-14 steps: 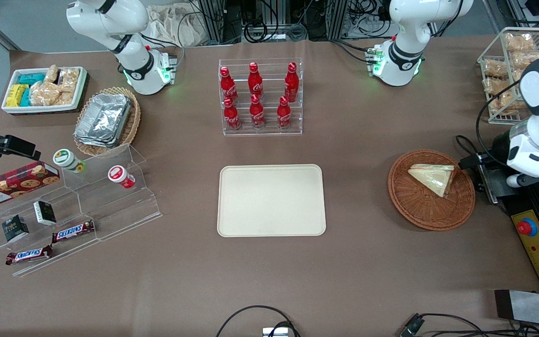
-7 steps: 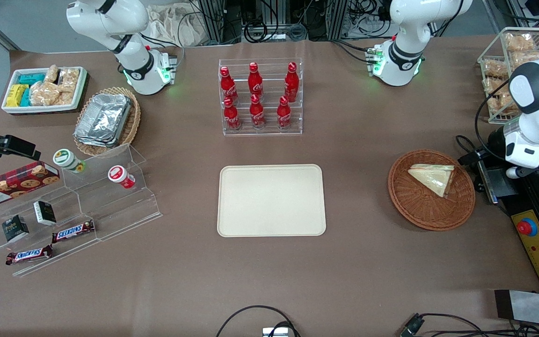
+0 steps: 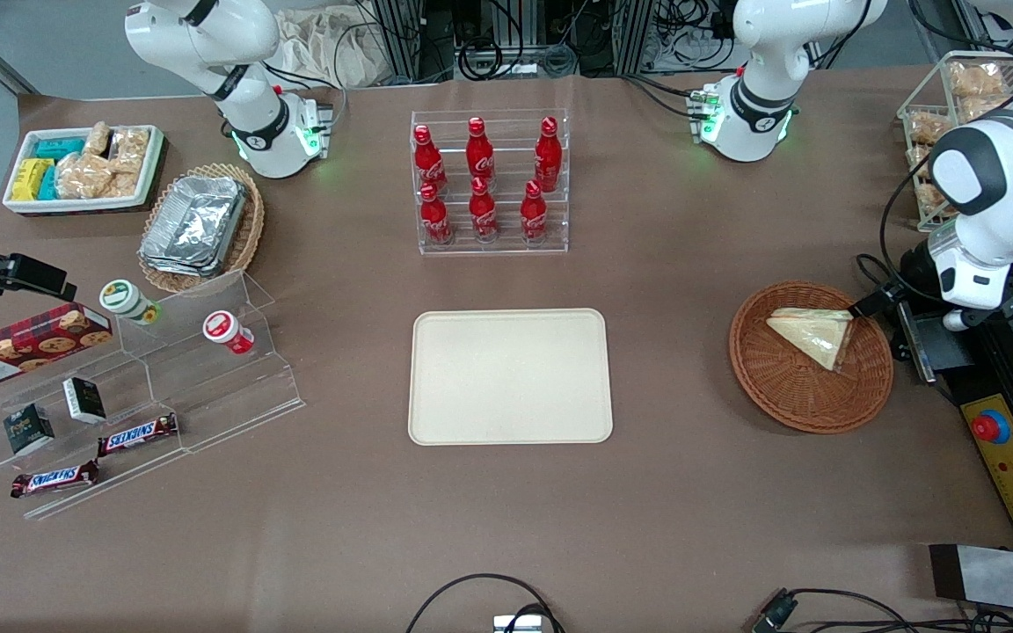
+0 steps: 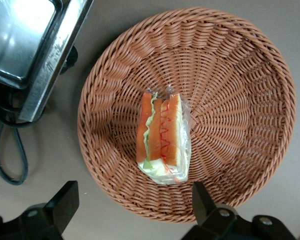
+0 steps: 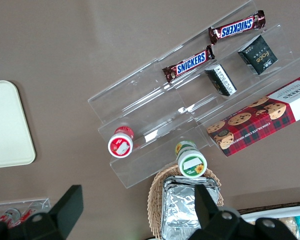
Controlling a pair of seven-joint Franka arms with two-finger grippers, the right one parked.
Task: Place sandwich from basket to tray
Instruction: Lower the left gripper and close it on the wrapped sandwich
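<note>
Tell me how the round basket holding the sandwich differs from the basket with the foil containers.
The round basket is reddish-brown; the foil containers' basket is lighter tan and more oval. The round one holds a single wrapped sandwich with much bare weave showing; the tan one is nearly filled by stacked foil containers. The open gripper hangs above the round one only. Both are shallow woven wicker.

The gripper (image 4: 134,202), above the basket (image 4: 190,60), is cut off by the frame's edge, only its spread fingertips (image 4: 65,197) showing. In the front view the working arm (image 3: 990,202) hardly hides the basket.
</note>
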